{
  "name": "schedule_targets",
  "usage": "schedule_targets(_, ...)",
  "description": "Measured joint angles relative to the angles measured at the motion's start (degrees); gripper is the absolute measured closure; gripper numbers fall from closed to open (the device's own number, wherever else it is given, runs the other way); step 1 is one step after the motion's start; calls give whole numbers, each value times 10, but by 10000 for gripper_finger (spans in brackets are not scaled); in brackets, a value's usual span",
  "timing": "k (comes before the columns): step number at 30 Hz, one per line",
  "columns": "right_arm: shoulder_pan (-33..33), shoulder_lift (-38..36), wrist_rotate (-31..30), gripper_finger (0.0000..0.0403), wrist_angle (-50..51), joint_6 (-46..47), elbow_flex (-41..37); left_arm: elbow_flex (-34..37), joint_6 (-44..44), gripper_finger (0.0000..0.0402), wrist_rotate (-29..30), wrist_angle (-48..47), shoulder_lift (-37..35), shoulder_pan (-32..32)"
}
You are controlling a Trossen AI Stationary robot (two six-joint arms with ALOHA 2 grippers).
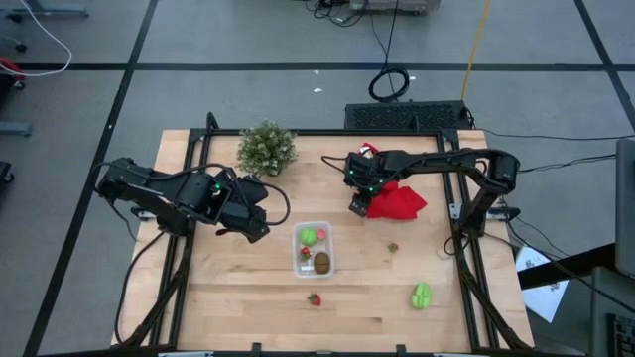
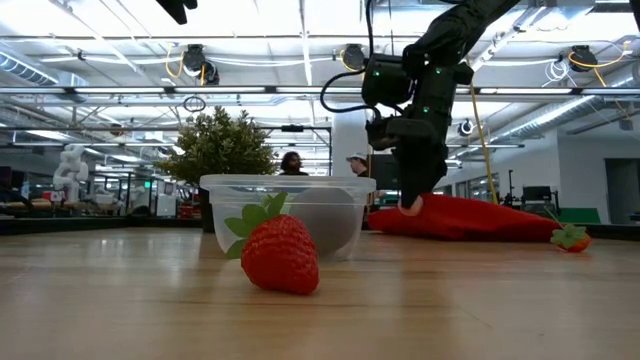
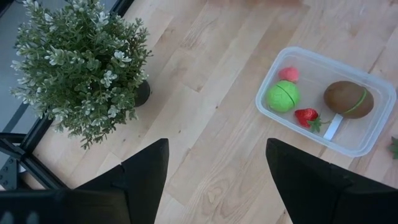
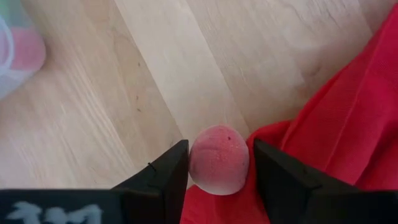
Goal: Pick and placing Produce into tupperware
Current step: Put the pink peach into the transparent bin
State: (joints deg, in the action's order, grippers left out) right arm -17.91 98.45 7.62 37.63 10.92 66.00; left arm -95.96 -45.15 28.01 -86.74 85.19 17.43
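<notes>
The clear tupperware [image 1: 298, 236] stands mid-table and holds a green ball [image 3: 283, 96], a brown oval [image 3: 348, 99], a strawberry [image 3: 306, 116] and a pink piece [image 3: 288, 73]. My right gripper [image 1: 357, 206] is down at the left edge of the red cloth [image 1: 397, 200], shut on a small pink fruit [image 4: 219, 160]. My left gripper [image 1: 260, 223] hovers open to the left of the tub. Lying loose on the table are a strawberry [image 1: 315, 298], a green piece [image 1: 422, 295] and a small piece [image 1: 393, 247]. Another strawberry [image 2: 570, 238] lies by the cloth. My right gripper pinches the pink fruit [image 4: 219, 160] between its two fingers [image 4: 168, 177], one on each side of its round body. The fingers come from above, pointing down. The fruit sits low at the edge of the red cloth [image 4: 348, 124]; whether it is lifted clear does not show.
A bushy potted plant [image 1: 266, 149] stands at the far left of the table, close to my left gripper. The red cloth lies bunched on the far right. Bare wood stretches along the near edge. People show in the room behind, in the low view.
</notes>
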Motion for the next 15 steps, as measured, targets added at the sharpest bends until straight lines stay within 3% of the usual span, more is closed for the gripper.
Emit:
schedule_targets(6,0,0,-3,213,-2,-16,0,0,0,128,0,0,0,0)
schedule_targets(15,0,0,-19,123,-1,-26,0,0,0,128,0,0,0,0)
